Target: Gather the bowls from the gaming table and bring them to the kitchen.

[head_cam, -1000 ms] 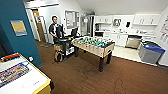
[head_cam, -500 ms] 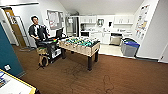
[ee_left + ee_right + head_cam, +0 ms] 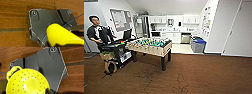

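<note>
Brown wood floor (image 3: 204,75); kitchen (image 3: 171,32) beyond, white cabinets, blue-lidded bin (image 3: 197,44); foosball table (image 3: 150,46) centre-left, standing person (image 3: 97,32) beside it; yellow perforated colander (image 3: 26,82), possibly a bowl, by right wrist; yellow rounded object (image 3: 61,35) by left wrist; grippers' state unclear.

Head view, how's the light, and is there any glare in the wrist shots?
Head view: the white-cabinet kitchen at the back is bright and washed out, while the brown floor in front is dimmer. Right wrist view: white glare spots on the yellow perforated colander. Left wrist view: the yellow rounded object looks soft, without glare.
</note>
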Tool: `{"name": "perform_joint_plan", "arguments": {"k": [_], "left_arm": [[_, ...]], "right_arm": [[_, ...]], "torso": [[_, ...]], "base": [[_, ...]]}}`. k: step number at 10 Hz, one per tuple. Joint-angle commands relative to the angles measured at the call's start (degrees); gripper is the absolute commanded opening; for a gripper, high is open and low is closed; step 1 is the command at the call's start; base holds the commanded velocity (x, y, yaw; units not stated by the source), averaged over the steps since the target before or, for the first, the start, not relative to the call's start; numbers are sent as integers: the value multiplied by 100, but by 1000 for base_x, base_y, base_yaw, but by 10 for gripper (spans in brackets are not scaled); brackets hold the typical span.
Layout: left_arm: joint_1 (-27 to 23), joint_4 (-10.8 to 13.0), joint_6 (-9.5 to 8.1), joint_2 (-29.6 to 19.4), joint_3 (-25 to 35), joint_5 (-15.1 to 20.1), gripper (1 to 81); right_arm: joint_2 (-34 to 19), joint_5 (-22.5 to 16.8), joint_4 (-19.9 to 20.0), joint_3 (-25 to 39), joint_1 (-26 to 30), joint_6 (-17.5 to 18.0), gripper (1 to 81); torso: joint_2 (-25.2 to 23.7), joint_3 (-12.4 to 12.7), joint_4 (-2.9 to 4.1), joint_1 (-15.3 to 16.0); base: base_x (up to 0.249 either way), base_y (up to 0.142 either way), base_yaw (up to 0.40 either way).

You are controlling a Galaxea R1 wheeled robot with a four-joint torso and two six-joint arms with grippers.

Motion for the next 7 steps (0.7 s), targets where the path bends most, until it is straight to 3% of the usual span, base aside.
{"name": "perform_joint_plan", "arguments": {"k": [1,4,7], "left_arm": [[-186,6,-24,-158,-57,184,10],[-186,24,-24,-176,-57,166,10],[-186,50,-24,-185,-57,114,10]], "right_arm": [[-28,-309,-70,18,193,-14,10],[-28,-300,-70,9,202,-14,10],[-28,-309,-87,18,237,-23,10]], "torso": [[0,0,0,1],[0,0,0,1],[0,0,0,1]], "base": [[0,0,-397],[0,0,-217],[0,0,0]]}}
